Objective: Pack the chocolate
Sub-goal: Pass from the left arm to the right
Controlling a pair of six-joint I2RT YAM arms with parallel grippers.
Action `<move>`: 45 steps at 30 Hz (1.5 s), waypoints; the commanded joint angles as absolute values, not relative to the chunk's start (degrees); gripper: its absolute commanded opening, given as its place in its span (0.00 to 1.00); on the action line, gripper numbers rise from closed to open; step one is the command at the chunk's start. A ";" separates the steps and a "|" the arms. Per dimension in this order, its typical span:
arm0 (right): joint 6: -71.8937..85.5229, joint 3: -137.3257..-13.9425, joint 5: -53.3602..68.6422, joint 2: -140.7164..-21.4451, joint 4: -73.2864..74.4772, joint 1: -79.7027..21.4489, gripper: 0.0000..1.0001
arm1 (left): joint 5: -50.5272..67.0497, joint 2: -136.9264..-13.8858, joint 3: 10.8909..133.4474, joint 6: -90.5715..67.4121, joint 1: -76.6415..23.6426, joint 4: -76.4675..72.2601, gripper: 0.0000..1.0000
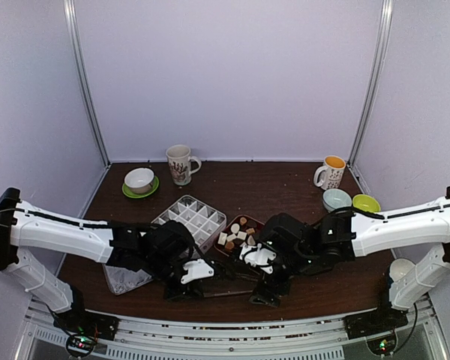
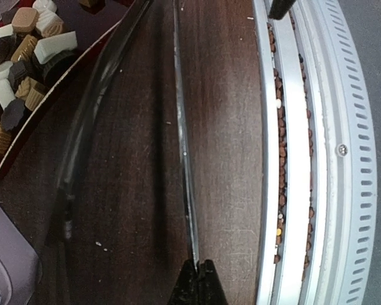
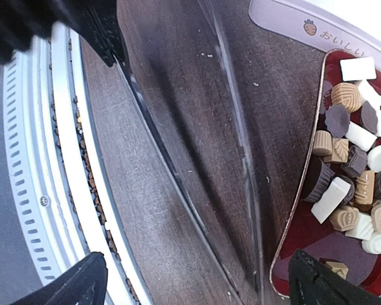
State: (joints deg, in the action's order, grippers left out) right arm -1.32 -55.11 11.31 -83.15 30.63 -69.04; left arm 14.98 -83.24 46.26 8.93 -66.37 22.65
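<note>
The chocolate (image 1: 238, 231) is a heap of small white, tan and dark pieces (image 3: 349, 159) in a red tray (image 3: 305, 235); it also shows at the upper left of the left wrist view (image 2: 25, 44). Long metal tongs (image 2: 181, 127) are held above the dark table in front of the tray. My left gripper (image 2: 200, 264) is shut on the edge of one tong arm, low over the table (image 1: 181, 289). My right gripper (image 3: 197, 273) stands wide open over the tongs (image 3: 178, 165), one finger over the front rail, the other over the tray's corner, holding nothing (image 1: 266, 292).
A white compartment tray (image 1: 193, 216) lies left of the chocolate. Two mugs (image 1: 181, 163) (image 1: 331, 172) and bowls (image 1: 139, 180) (image 1: 336, 199) (image 1: 366, 202) stand further back. The slotted metal rail (image 2: 292, 159) along the table's front edge holds crumbs. A white cup (image 1: 400, 268) sits at the right.
</note>
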 commanded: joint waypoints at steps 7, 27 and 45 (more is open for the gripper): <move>-2.37 -53.97 8.81 -85.72 27.31 -68.98 0.99 | 18.47 -76.35 46.00 12.08 -66.53 21.88 0.00; -3.08 -53.43 11.69 -84.54 27.18 -68.98 0.40 | 16.82 -74.72 46.45 12.49 -66.53 22.55 0.01; 1.00 -50.66 8.23 -83.32 25.44 -67.66 0.37 | 4.99 -63.67 42.81 7.30 -66.40 15.28 0.46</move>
State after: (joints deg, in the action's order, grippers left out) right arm -1.26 -51.86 10.33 -85.38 27.31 -68.55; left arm 9.72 -68.45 44.36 9.82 -66.37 20.78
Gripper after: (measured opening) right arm 0.368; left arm 0.436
